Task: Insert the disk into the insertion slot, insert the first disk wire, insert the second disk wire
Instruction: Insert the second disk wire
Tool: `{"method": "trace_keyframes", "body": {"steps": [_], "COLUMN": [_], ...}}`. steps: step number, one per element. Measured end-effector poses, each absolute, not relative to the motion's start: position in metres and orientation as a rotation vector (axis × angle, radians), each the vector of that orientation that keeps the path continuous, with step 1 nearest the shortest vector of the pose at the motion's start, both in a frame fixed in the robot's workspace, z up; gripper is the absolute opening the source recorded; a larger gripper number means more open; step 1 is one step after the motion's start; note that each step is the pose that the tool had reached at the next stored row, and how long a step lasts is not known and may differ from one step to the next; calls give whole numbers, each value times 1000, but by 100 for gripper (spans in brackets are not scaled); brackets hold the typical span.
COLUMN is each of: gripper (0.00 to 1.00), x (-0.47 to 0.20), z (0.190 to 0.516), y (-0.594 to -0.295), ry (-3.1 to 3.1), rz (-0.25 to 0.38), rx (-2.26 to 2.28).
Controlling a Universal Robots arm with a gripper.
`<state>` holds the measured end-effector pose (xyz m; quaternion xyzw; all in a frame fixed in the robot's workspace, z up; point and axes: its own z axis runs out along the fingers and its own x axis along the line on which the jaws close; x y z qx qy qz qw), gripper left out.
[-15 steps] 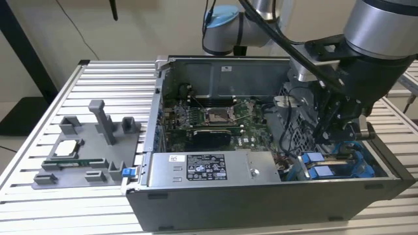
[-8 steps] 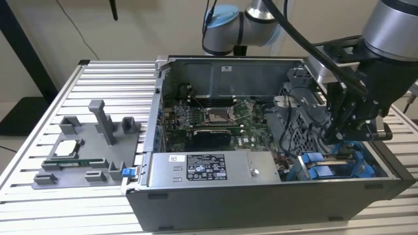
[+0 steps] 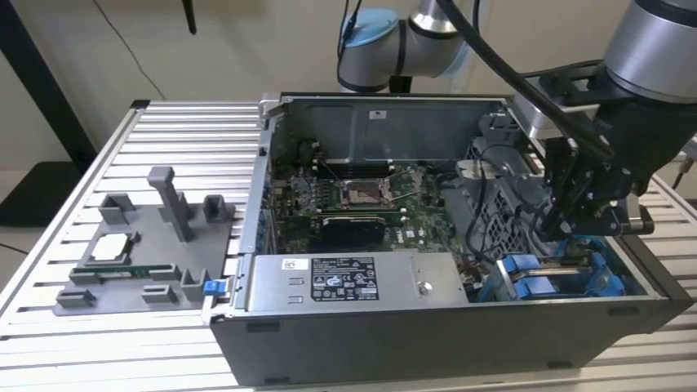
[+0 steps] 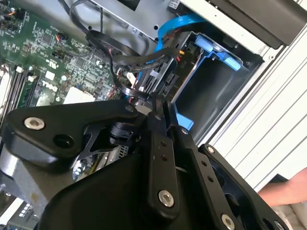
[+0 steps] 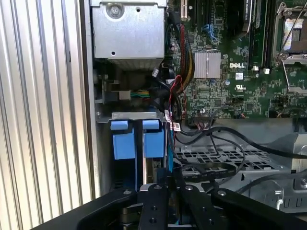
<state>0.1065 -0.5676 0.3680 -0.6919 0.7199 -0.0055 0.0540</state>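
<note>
Reaching: exterior view has the gripper low inside the open computer case, at the exterior view's right, over the blue carriers by the power box; the case sits on a slatted worktop.
Second wrist view: jaws look pressed together near black wires at the drive bay.
First wrist view: blue disk carrier sits in its slot beside the motherboard.
Progress: disk appears seated; wire work underway, I judge.
</note>
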Motion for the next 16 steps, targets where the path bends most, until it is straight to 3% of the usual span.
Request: {"method": "trace_keyframes", "body": {"steps": [16], "gripper": [0], "x": [108], "z": [357], "y": [-568], "ry": [2187], "rz": [-19], "rx": [-2101]}}
